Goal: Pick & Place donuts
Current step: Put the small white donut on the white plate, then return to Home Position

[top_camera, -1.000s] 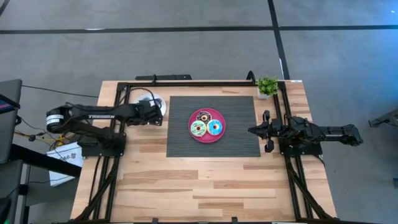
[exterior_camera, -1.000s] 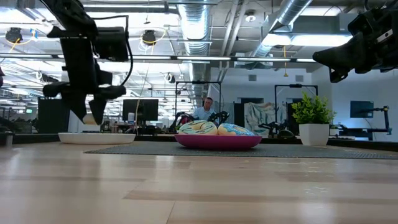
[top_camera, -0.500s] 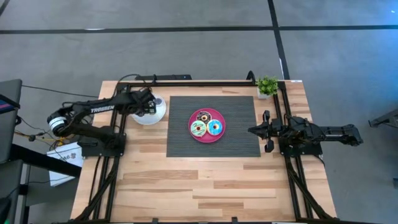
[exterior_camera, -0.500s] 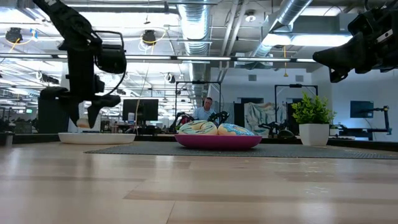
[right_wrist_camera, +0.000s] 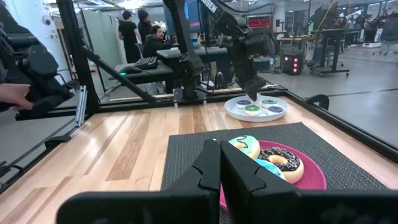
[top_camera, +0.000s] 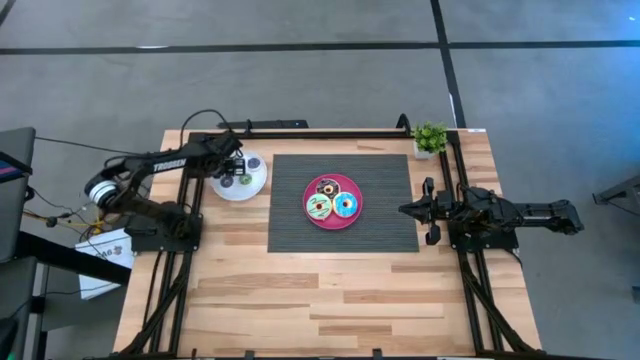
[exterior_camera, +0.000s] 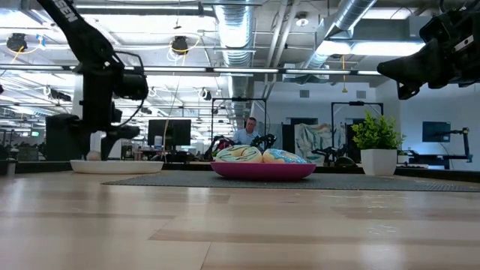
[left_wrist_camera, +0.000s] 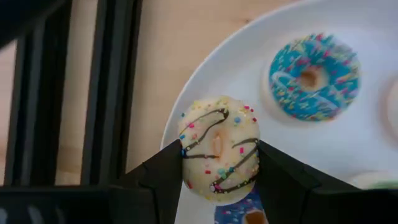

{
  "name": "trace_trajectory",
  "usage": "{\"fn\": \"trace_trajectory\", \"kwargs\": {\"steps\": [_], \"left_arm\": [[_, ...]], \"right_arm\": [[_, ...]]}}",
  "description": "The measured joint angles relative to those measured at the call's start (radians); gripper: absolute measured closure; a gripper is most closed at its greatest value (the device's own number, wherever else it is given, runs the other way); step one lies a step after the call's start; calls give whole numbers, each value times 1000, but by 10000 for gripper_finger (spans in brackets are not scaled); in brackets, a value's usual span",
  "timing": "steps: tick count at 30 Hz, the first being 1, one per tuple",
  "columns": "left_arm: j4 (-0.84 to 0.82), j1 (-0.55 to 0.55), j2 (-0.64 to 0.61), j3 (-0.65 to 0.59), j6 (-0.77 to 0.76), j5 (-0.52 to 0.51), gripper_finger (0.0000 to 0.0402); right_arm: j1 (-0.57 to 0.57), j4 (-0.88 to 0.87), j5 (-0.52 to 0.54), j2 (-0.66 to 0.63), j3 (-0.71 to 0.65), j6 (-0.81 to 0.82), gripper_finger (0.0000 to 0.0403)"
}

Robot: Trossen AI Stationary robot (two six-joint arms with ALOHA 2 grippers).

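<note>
My left gripper hangs low over the white plate at the table's far left, shut on a tiny cream donut with dark drizzle and sprinkles. Tiny blue donuts and a green one lie flat on that plate. The pink plate sits on the dark mat and bears three larger donuts: chocolate, pale green and light blue. My right gripper waits shut at the mat's right edge. My left gripper pinches the tiny cream donut by two opposite sides of its rim, one finger on each side. The fingers slant down from above. The donut sits in the hold with its iced face toward the wrist camera, just over the white plate's rim; whether it touches the plate, I cannot tell.
A dark ribbed mat covers the table's middle. A small potted plant stands at the far right corner. Black frame rails run beside the white plate. The near half of the wooden table is bare.
My left arm has swung toward the table's far edge, and its gripper has gone a little left and down over the white plate while rolling at the wrist. It stays shut on the cream donut, which now hangs lower, close to the plate.
</note>
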Motion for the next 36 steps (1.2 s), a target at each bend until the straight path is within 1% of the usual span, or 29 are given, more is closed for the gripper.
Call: {"fn": "trace_trajectory", "kwargs": {"steps": [5, 11, 15, 20, 23, 26, 29, 33, 36], "left_arm": [[53, 0, 71, 0, 1, 0, 230], [111, 0, 83, 0, 5, -2, 226], [116, 0, 83, 0, 12, -2, 206], [116, -6, 83, 0, 20, 1, 170], [115, -6, 81, 0, 37, 24, 153], [110, -11, 54, 0, 66, 55, 142], [110, -22, -1, 0, 69, 55, 139], [92, -28, -102, 0, 62, 48, 138], [47, -36, -191, 0, 54, 48, 138]], "right_arm": [[0, 0, 0, 0, 0, 0, 403], [0, 0, 0, 0, 0, 0, 403], [0, 0, 0, 0, 0, 0, 403], [0, 0, 0, 0, 0, 0, 403], [0, 0, 0, 0, 0, 0, 403], [0, 0, 0, 0, 0, 0, 403], [0, 0, 0, 0, 0, 0, 403], [0, 0, 0, 0, 0, 0, 403], [0, 0, 0, 0, 0, 0, 403]]}}
